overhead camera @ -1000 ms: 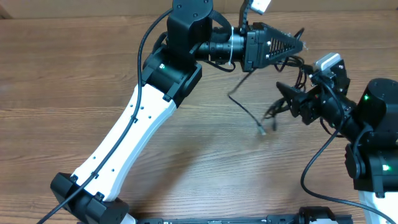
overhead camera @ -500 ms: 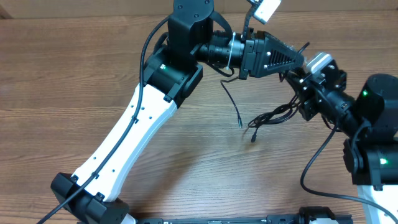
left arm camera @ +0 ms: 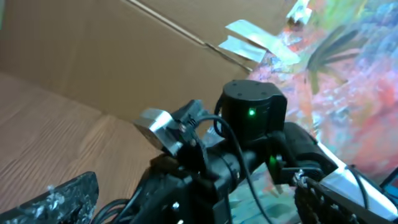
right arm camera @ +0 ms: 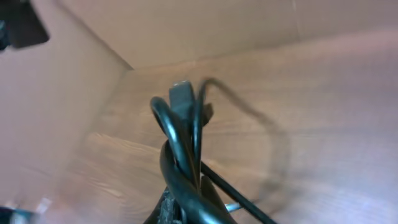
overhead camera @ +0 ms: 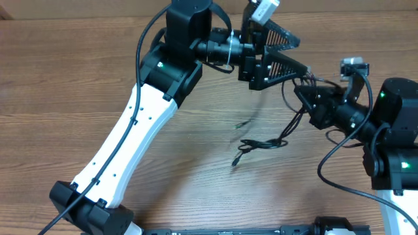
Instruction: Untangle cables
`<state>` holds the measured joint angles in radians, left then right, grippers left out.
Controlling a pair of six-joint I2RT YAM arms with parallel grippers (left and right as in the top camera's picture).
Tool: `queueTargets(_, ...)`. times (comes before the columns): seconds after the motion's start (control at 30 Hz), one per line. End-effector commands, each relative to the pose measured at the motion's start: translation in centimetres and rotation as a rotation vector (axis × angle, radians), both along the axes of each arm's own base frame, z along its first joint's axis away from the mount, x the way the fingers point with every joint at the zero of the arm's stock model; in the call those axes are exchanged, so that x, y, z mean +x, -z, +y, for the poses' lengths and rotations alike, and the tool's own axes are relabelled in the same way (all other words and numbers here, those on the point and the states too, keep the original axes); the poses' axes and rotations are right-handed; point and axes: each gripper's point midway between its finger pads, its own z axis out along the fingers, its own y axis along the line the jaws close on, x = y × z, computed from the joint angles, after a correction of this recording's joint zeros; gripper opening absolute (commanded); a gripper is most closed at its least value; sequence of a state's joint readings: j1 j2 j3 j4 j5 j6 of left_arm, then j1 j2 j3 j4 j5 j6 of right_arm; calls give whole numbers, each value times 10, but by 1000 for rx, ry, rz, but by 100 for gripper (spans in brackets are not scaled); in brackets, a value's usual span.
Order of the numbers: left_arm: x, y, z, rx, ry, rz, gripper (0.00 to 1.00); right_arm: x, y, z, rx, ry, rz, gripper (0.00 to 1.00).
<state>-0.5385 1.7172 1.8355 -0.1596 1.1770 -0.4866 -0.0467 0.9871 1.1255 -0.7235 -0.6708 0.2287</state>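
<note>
**Right gripper clamps the bundle; left gripper waits open beside it**

The step in hand looks like pulling the knot apart. The right gripper [overhead camera: 302, 96] has its fingers closed tight on the cables [overhead camera: 264, 142]; the right wrist view shows them as a twisted bunch rising straight out of the grip, one plug end at the top. The left gripper [overhead camera: 302, 57] hangs just above and beside it, fingers spread wide, holding nothing. From the clamp the cables hang in the air, where a loose loop dangles with two free ends near each other. The tangle seems only partly worked loose; next, I judge, the left gripper must pick out a single strand near the clamp, or one free end; close on that alone; then draw it away from the right gripper without dragging the whole bunch along.
</note>
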Motion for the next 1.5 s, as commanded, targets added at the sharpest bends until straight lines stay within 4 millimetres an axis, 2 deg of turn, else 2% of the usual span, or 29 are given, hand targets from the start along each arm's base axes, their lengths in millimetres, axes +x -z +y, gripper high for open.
queueTargets(0.0, -4, -7, 8, -3, -12, -87, 100, -4, 2, -1, 127, 61, 123, 4)
queueTargets(0.17, -18, 11, 9, 12, 66, -240, 100, -11, -2, 8, 152, -6, 120, 4)
queueTargets(0.27, -27, 32, 10, 52, 103, -295, 90, -16, -6, 14, 131, -78, 73, 4)
queueTargets(0.37, -16, 49, 11, 134, 32, -255, 86, -17, -7, 16, 113, -104, 46, 4)
queueTargets(0.43, -14, 56, 11, 167, 10, -232, 90, -22, -12, 22, 109, -169, 3, 4)
queueTargets(0.57, -12, 57, 11, 174, 3, -230, 90, -31, -20, 32, 107, -274, -64, 4)
queueTargets(0.67, -15, 58, 9, 173, 12, -236, 86, -39, -25, 39, 109, -347, -107, 4)
queueTargets(0.8, -25, 62, 3, 182, 43, -258, 69, -44, -28, 42, 114, -388, -132, 4)
queueTargets(0.9, -27, 64, 2, 188, 46, -256, 48, -44, -28, 42, 114, -388, -132, 4)
queueTargets(0.93, -27, 64, 2, 188, 45, -255, 27, -44, -28, 42, 114, -388, -131, 4)
queueTargets(1.07, -26, 64, 3, 189, 43, -252, 4, -44, -28, 42, 114, -388, -131, 4)
queueTargets(1.4, -28, 63, 3, 187, 49, -219, 4, -37, -24, 37, 83, -342, -126, 4)
queueTargets(1.43, -28, 63, 3, 188, 48, -216, 4, -36, -23, 36, 76, -331, -125, 17)
queueTargets(1.47, -28, 63, 3, 189, 47, -216, 4, -33, -22, 34, 67, -315, -123, 51)
